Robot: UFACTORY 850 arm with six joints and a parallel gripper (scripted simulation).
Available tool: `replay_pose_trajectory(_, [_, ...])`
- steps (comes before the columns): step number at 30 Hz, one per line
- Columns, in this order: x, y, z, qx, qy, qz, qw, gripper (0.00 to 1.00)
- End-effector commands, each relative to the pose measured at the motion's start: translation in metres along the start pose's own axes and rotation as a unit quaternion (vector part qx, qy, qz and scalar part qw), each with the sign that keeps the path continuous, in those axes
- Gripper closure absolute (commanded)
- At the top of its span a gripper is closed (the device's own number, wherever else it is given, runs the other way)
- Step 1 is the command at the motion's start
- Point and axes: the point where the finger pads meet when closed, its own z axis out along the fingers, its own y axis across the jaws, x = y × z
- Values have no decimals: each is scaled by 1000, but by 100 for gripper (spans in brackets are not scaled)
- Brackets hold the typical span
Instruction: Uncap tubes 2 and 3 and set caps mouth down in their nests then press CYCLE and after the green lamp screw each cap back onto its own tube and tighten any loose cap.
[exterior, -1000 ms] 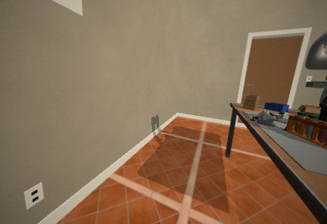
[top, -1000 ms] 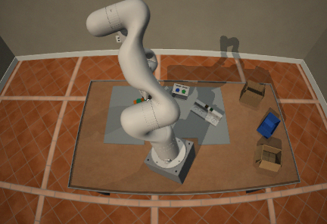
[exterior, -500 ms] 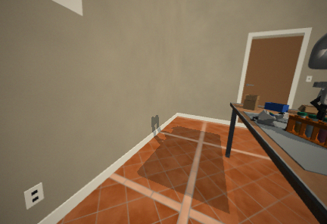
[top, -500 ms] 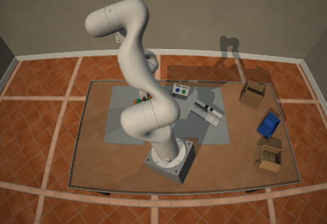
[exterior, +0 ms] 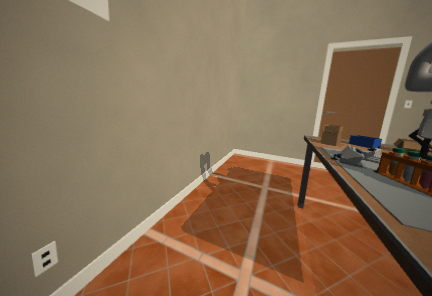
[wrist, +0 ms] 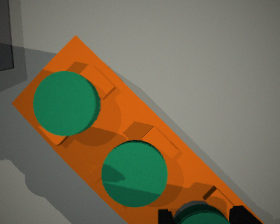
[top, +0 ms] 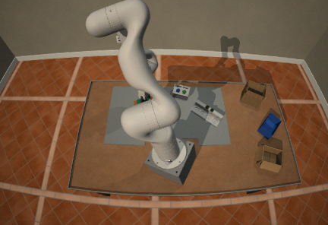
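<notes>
My gripper [top: 143, 98] [exterior: 426, 155] [wrist: 203, 218] is shut on the green cap of tube 2 [wrist: 202, 214] at the orange decapping station [top: 136, 102] [wrist: 75, 49]. A grey rim shows beside that cap; whether it is raised off its tube I cannot tell. The caps of tube 3 [wrist: 134, 173] and tube 4 [wrist: 66, 103] sit over their places. Tube 1 is mostly hidden by the arm and gripper. The cap tray [top: 217, 113] shows pale round nests and two dark lamps, neither visibly lit. The blue CYCLE key [top: 178, 90] and green READY key [top: 184, 92] share one housing.
The key housing stands behind the cap tray, between it and the station. Two cardboard boxes [top: 252, 93] [top: 271, 159] and a blue bin [top: 269, 125] stand at the table's right side. The arm's large links hang over the middle and hide part of the station.
</notes>
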Motion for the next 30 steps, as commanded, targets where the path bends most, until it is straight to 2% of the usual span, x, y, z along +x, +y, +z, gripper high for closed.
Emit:
replay_pose_trajectory(1, [-1, -1, 0, -18, -2, 5, 1000, 100])
replay_pose_trajectory(12, [-1, -1, 0, -18, -2, 5, 1000, 100])
replay_pose_trajectory(16, [-1, -1, -1, -18, -4, -95, 995, 100])
replay_pose_trajectory(20, [-1, -1, -1, -17, -5, -194, 981, 100])
replay_pose_trajectory(24, [-1, -1, -1, -16, -7, -291, 957, 100])
replay_pose_trajectory(26, [-1, -1, -1, -16, -7, -291, 957, 100])
replay_pose_trajectory(30, [-1, -1, -1, -16, -9, -385, 923, 100])
